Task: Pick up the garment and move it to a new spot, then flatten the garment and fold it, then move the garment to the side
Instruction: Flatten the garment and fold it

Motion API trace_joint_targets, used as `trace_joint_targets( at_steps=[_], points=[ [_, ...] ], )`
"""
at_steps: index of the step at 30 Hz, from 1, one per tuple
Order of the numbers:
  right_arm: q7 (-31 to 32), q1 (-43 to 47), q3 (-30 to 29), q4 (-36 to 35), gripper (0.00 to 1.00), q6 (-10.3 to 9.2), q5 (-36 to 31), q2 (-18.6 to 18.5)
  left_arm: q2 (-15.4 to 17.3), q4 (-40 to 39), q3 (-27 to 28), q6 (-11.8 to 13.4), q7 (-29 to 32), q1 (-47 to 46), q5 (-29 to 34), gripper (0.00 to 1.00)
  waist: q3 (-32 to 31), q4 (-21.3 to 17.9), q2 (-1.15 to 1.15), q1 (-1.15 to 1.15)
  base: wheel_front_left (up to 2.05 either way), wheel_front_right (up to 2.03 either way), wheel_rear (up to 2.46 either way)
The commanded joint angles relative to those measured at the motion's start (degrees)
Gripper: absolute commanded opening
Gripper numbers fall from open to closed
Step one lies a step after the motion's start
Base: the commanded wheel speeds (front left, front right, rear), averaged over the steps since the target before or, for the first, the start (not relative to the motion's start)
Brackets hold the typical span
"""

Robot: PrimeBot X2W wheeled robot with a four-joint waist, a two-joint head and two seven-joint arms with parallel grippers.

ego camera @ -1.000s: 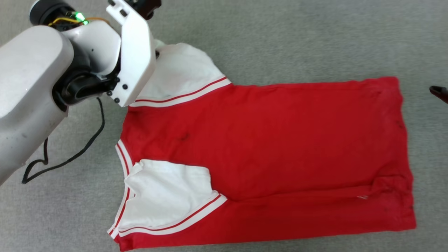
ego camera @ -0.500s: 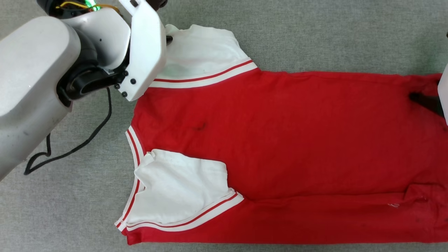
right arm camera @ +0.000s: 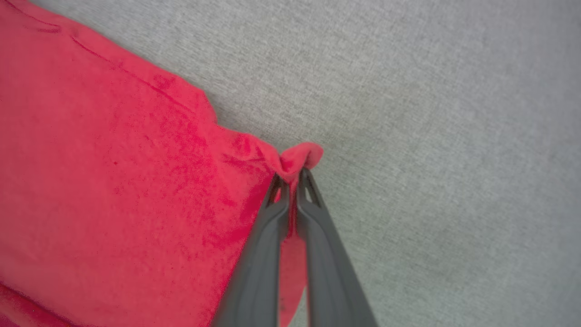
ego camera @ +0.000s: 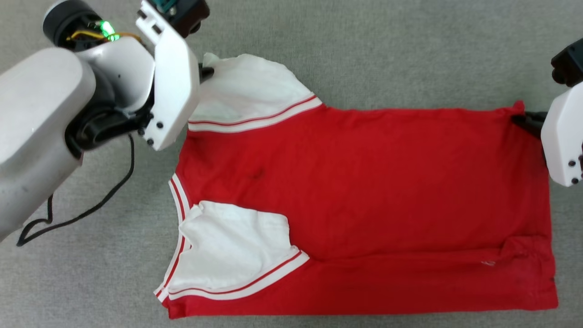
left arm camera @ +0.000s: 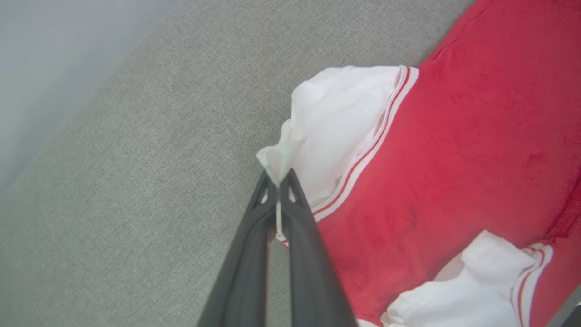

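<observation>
Head view, garment [ego camera: 364,182]: spread on the grey worktop [ego camera: 364,45], long axis left to right
Left hand [left arm camera: 278,180]: pinched shut on the far sleeve [ego camera: 246,86] tip
Right hand [right arm camera: 293,175]: pinched shut on the far hem corner [right arm camera: 300,156]
Coming move: far edge judged to be drawn toward the near edge

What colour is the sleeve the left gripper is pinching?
White sleeve, red-and-white striped trim at its seam; clearest in the left wrist view.
</observation>
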Motion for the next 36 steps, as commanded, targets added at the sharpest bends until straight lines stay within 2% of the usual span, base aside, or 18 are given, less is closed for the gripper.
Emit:
trace_joint_targets(
  at_steps=[1, 10, 17, 23, 28, 35, 36],
  points=[
    [-0.9, 1.0, 0.5, -0.3, 0.0, -0.05, 0.6, -0.7, 0.6, -0.4, -0.2, 0.0, -0.5, 1.1, -0.4, 0.0, -2.8, -0.5, 0.0, 0.0, 0.0, 0.0, 0.0],
    [-8.8, 8.1, 2.7, -2.9, 0.0, -0.05, 2.7, -4.2, 5.5, -6.7, -2.4, 1.1, -2.4, 9.3, -2.5, 0.0, -10.4, -0.3, 0.0, 0.0, 0.0, 0.0, 0.0],
    [-12.6, 15.1, 3.0, -4.6, 0.0, -0.05, 3.0, -5.0, 10.7, -13.3, -4.3, 4.1, -2.7, 17.3, -3.9, 0.0, -14.2, -0.9, 0.0, 0.0, 0.0, 0.0, 0.0],
    [-14.8, 21.6, 2.6, -5.3, 0.0, -0.05, 3.5, -5.6, 13.5, -17.3, -5.4, 6.6, -4.0, 25.8, -4.9, 0.0, -15.7, -1.4, 0.0, 0.0, 0.0, 0.0, 0.0],
    [-14.8, 25.1, 3.2, -4.5, 0.0, -0.05, 3.0, -4.4, 13.8, -17.7, -6.0, 7.9, -5.7, 31.9, -4.4, 0.0, -15.1, -2.0, 0.0, 0.0, 0.0, 0.0, 0.0],
    [-14.6, 26.3, 5.9, 0.2, 0.0, -0.06, 2.0, -1.4, 10.9, -13.9, -6.3, 7.6, -6.5, 36.8, -3.8, 0.0, -13.5, -2.0, 0.0, 0.0, 0.0, 0.0, 0.0],
    [-15.1, 26.1, 6.1, 0.9, 0.0, -0.06, 1.8, -1.1, 10.6, -13.4, -6.3, 7.7, -7.0, 37.0, -3.6, 0.28, -13.6, -1.9, 0.0, 0.0, 0.0, 0.0, 0.0]
  ],
)
